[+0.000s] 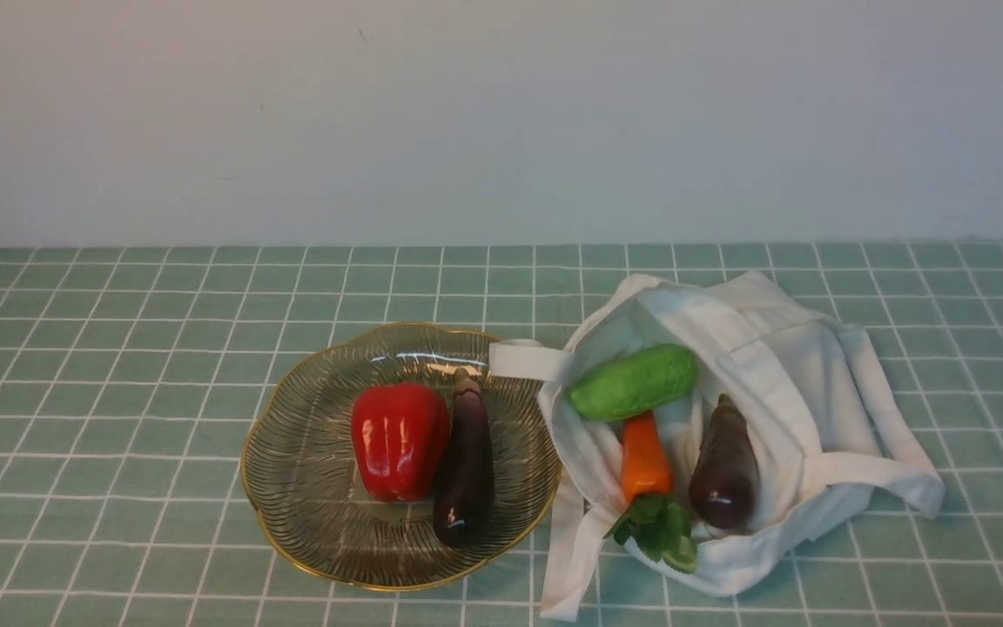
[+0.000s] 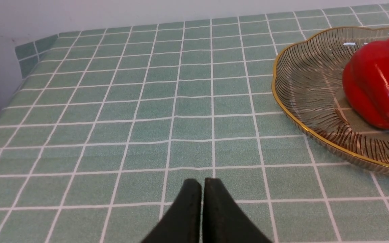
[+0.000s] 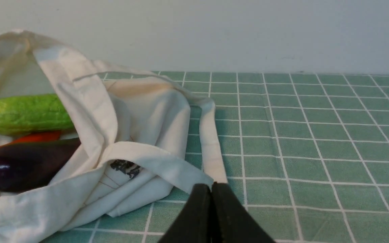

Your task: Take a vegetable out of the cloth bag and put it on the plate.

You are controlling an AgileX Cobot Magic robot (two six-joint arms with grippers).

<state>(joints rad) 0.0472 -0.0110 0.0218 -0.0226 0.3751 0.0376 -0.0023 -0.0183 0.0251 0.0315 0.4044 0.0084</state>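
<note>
The slim dark purple eggplant lies on the gold-rimmed glass plate, right beside the red bell pepper. The white cloth bag lies open to the plate's right, holding a green cucumber, an orange carrot and a plumper eggplant. Neither gripper shows in the front view. My left gripper is shut and empty over bare cloth, left of the plate and pepper. My right gripper is shut and empty, just beside the bag's strap.
A green checked tablecloth covers the table up to a pale wall. The table's left edge shows in the left wrist view. In the right wrist view the cucumber and plump eggplant poke from the bag.
</note>
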